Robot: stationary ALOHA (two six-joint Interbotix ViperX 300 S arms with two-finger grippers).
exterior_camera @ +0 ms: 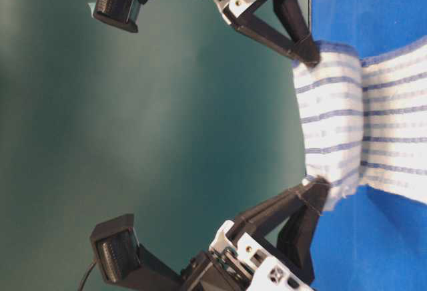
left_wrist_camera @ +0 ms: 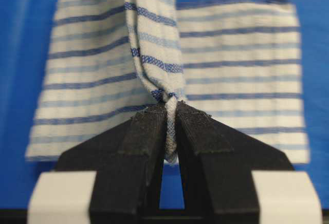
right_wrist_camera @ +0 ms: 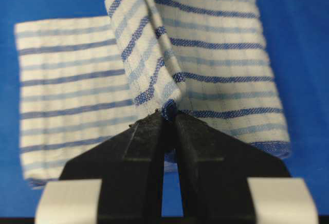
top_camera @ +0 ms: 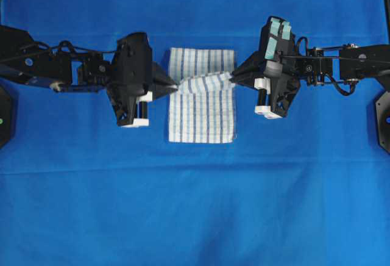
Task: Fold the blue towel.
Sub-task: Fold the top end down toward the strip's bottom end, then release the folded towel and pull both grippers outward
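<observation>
**A:** Blue sheet [top_camera: 195,217] covers the whole table, and the striped blue towel [top_camera: 201,116] sits in the middle of the overhead frame, slightly above center.

**B:** Yep. Left claw [top_camera: 175,85] comes in from the left and is pinched tight on the towel's left edge. Right claw [top_camera: 232,78] does the same on the right edge.

**A:** So both clamped on cloth?

**B:** Both. The wrist views show fabric bunched between closed fingers, with a lifted strip stretched between them across the towel's middle.
</observation>
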